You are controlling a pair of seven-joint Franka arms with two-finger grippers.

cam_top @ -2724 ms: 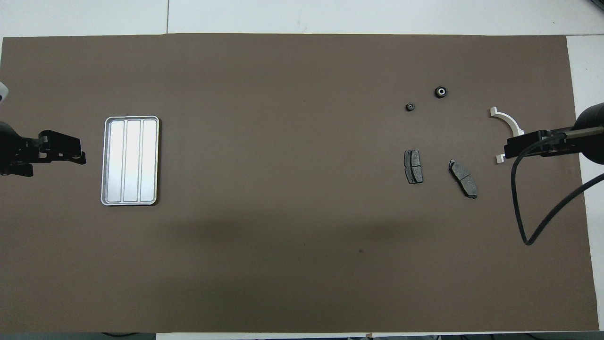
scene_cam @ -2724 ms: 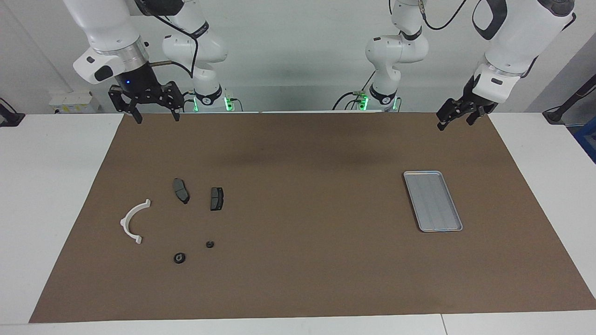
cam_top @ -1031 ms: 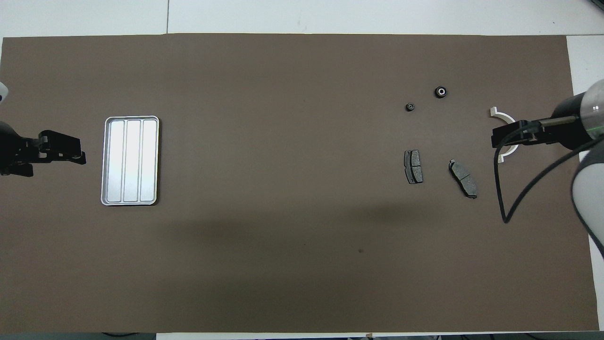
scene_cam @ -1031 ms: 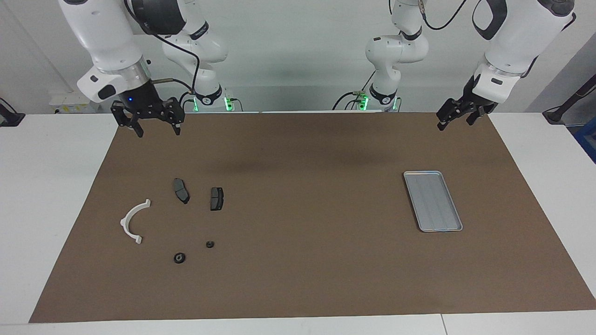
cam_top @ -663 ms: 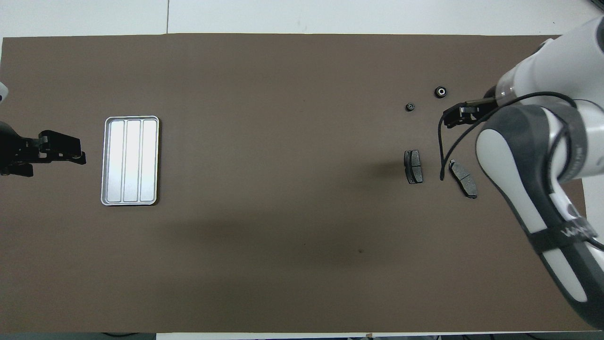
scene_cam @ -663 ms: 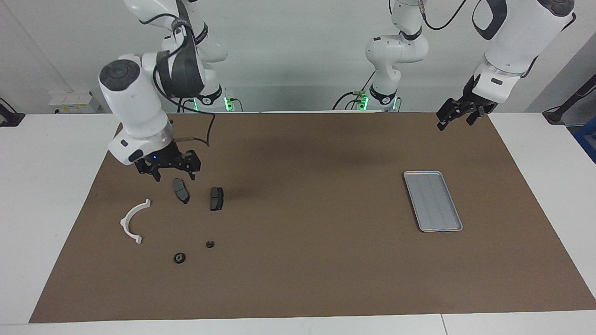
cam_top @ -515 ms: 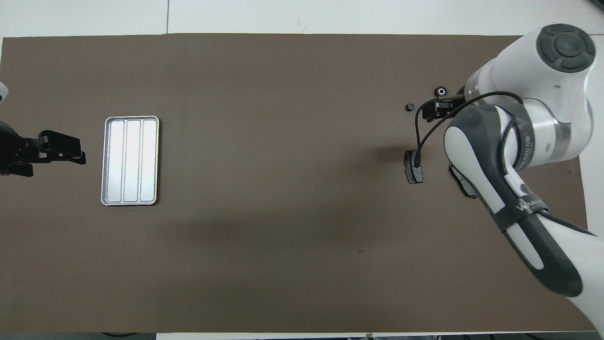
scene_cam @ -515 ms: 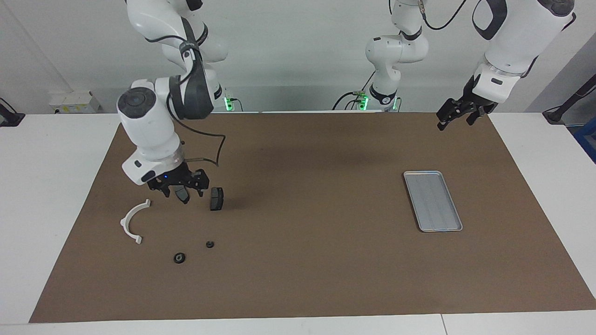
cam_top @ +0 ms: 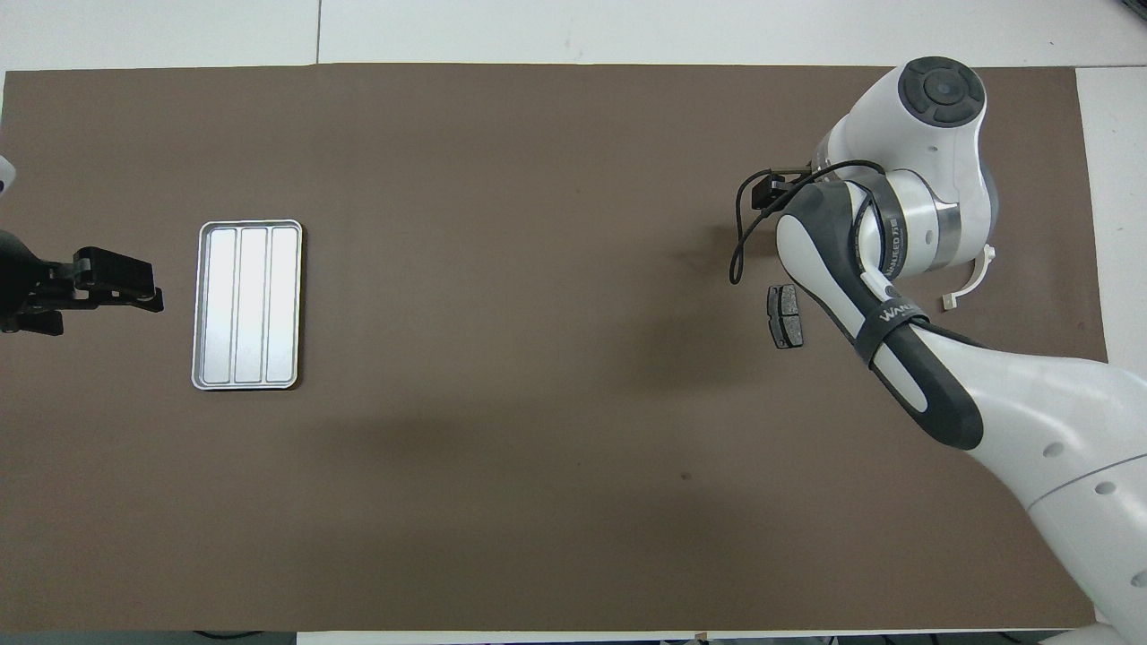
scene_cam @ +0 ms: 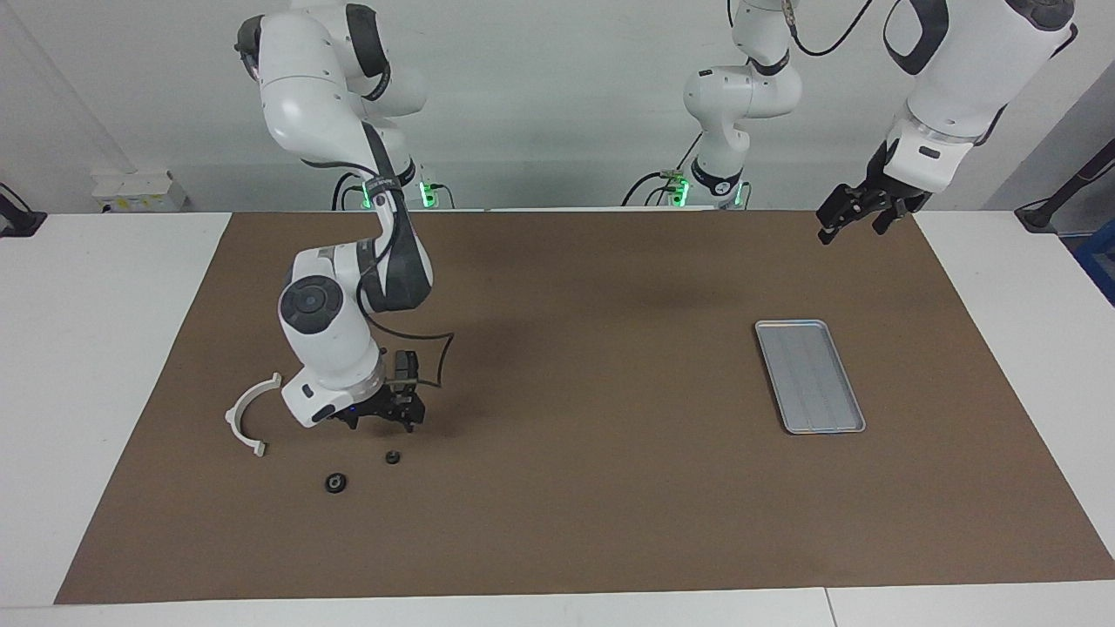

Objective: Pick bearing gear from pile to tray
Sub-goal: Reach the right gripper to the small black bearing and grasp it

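The pile lies toward the right arm's end of the mat. A small black round piece and a larger black round piece lie farthest from the robots, with a white curved arc beside them. My right gripper is open and low over the mat, just above and nearer the robots than the small round piece, not touching it. One brake pad shows beside the arm; the other is hidden. In the overhead view the right arm covers both round pieces. The silver tray lies toward the left arm's end. My left gripper waits open, raised near the mat's corner.
A brown mat covers the table, with white table showing around it. The right arm's cable loops beside its wrist. The tray holds nothing.
My right arm has swung out from the mat's corner and come down over the brake pads to just above the small black round piece. The left arm and all parts have not moved.
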